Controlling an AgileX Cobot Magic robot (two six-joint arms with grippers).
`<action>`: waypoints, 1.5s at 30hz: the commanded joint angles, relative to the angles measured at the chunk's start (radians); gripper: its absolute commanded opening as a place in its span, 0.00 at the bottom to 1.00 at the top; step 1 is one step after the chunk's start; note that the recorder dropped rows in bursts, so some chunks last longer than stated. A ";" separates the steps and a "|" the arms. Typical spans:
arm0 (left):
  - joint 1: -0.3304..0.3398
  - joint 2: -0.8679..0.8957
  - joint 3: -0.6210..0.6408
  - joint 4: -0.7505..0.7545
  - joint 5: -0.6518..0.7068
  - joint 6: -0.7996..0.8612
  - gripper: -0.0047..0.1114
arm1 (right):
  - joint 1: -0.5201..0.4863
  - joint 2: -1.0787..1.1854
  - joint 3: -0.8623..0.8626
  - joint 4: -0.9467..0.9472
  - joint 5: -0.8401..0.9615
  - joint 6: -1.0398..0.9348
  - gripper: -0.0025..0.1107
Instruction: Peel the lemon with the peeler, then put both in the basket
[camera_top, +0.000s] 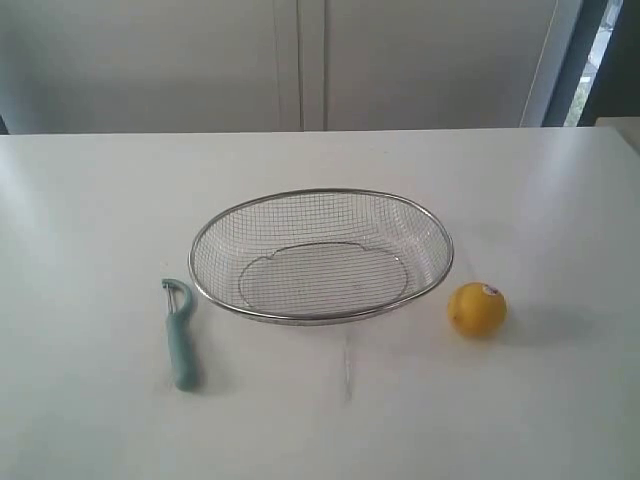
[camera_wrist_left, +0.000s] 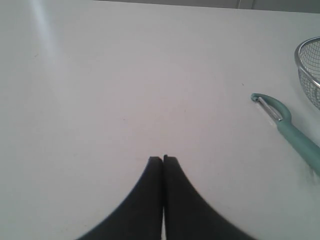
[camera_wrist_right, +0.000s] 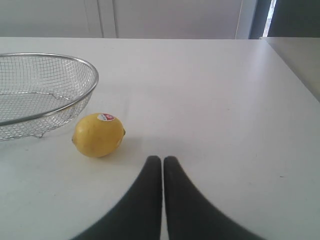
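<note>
The yellow lemon (camera_top: 477, 309) with a red-and-white sticker rests on the white table just right of the wire-mesh basket (camera_top: 440, 240). The teal-handled peeler (camera_top: 180, 335) lies flat left of the basket, blade end away from the table's front. Neither arm shows in the exterior view. My left gripper (camera_wrist_left: 163, 159) is shut and empty above bare table, with the peeler (camera_wrist_left: 290, 130) and the basket's rim (camera_wrist_left: 300, 57) off to one side. My right gripper (camera_wrist_right: 162, 159) is shut and empty too, a short way from the lemon (camera_wrist_right: 98, 134) beside the basket (camera_wrist_right: 92, 82).
The basket holds nothing. The white table (camera_top: 90, 220) runs wide around all three things. Pale cabinet doors (camera_top: 300, 60) stand behind the far edge, and a dark window strip (camera_top: 600, 60) is at the back right.
</note>
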 joint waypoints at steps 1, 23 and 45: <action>-0.005 -0.005 0.005 0.001 -0.001 0.003 0.04 | 0.003 -0.004 0.001 0.000 -0.040 0.001 0.05; -0.005 -0.005 0.005 0.001 -0.001 0.003 0.04 | 0.003 -0.004 0.001 0.002 -0.428 0.096 0.05; -0.005 -0.005 0.005 0.001 -0.001 0.003 0.04 | 0.003 0.333 -0.366 0.000 -0.138 0.300 0.02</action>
